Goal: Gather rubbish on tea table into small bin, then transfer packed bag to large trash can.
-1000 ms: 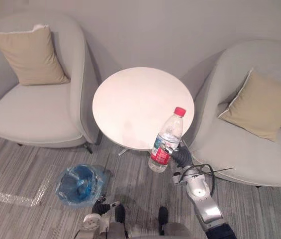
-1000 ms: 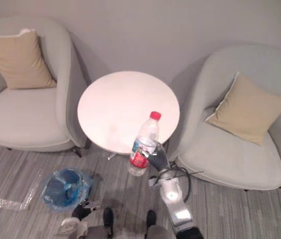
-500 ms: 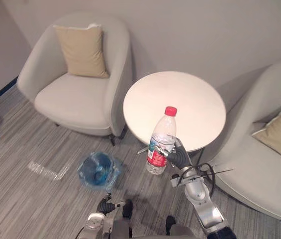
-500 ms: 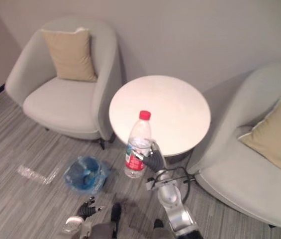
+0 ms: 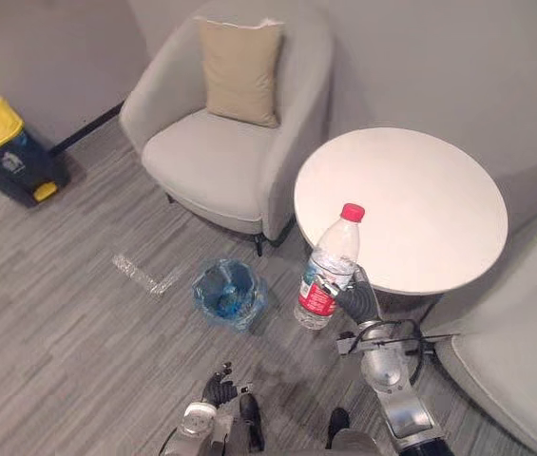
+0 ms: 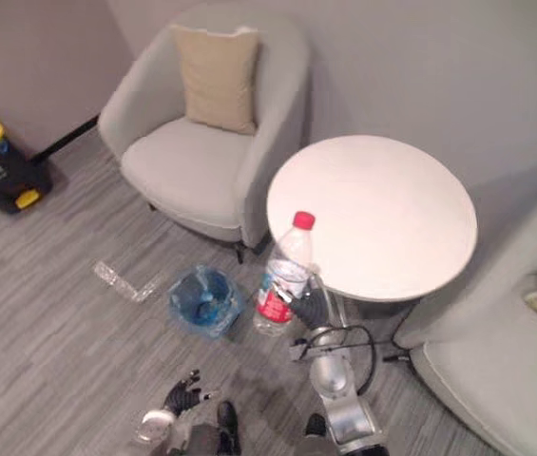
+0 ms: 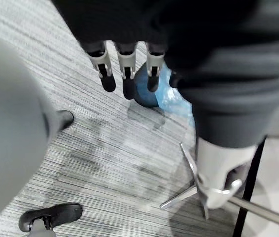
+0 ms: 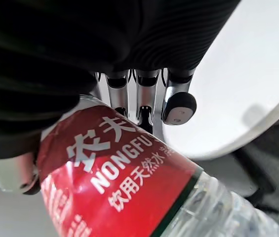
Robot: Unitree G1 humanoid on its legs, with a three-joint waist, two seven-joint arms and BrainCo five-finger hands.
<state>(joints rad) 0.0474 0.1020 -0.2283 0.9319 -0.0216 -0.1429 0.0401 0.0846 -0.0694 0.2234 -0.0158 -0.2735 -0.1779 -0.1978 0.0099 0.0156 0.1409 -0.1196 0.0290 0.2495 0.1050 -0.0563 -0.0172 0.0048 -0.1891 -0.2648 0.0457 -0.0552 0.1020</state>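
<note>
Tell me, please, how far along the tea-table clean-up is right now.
Done: the tea table top looks bare. In hand: the right hand grips a red-capped bottle upright, not yet over the small bin lined with a blue bag. Left: drop it in, then carry the bag to the yellow-lidded trash can. The left hand hangs open.

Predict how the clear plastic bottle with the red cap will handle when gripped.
The clear plastic bottle seems empty, so probably light. Its thin wall may dent under the right hand. Being round, it would likely roll if laid down.
</note>
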